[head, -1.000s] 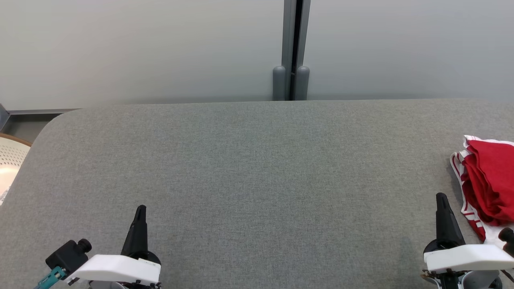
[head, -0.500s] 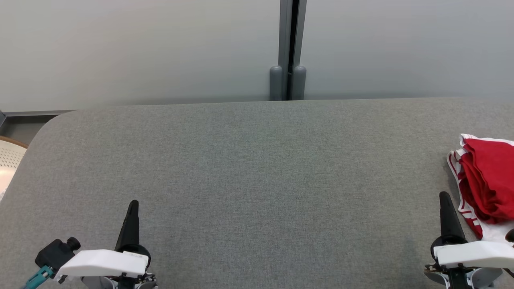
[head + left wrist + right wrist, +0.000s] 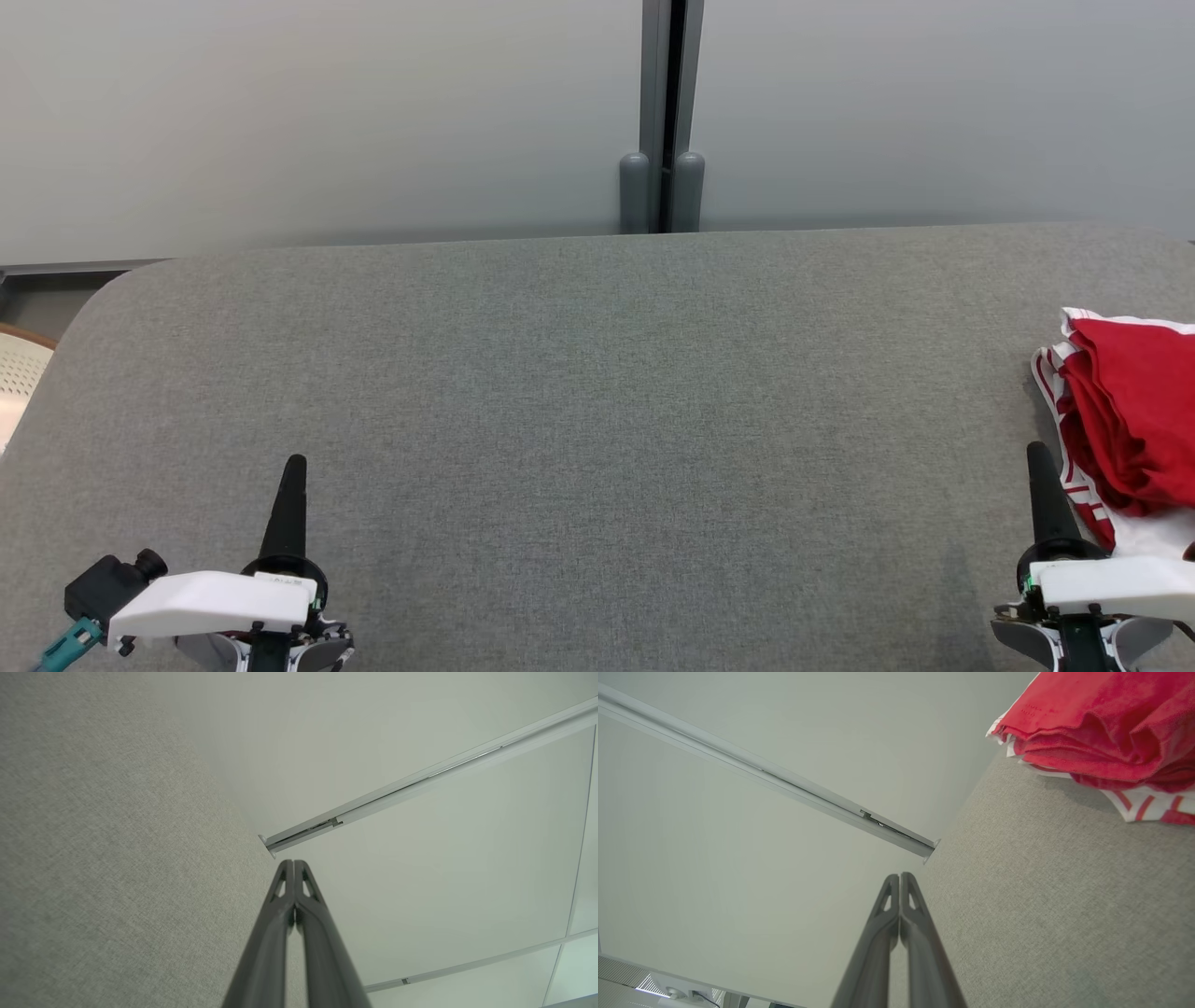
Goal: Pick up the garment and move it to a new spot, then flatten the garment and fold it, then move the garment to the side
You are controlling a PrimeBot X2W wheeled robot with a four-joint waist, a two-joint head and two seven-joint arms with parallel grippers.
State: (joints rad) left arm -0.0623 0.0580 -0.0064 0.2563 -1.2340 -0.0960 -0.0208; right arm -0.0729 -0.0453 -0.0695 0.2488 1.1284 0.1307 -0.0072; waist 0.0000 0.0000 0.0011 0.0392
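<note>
Cam panned, whole view slid left; garment (image 3: 1134,420) itself same, bunched at table (image 3: 597,392) right edge. L gripper (image 3: 295,467), R gripper (image 3: 1036,457) pinched shut, empty, parked at table near edge: prob. rest pose. Fits pre-pickup or job done.

Our head camera looks forward and down from above onto the grey fabric-covered worktop (image 3: 597,420), as far as the grey metal post (image 3: 662,112) behind its far edge. Both wrist cameras lie low and close over that worktop, rolled sideways, facing the same post. Head and right wrist views share the folded red-and-white garment (image 3: 1130,411) at the worktop's right end.
</note>
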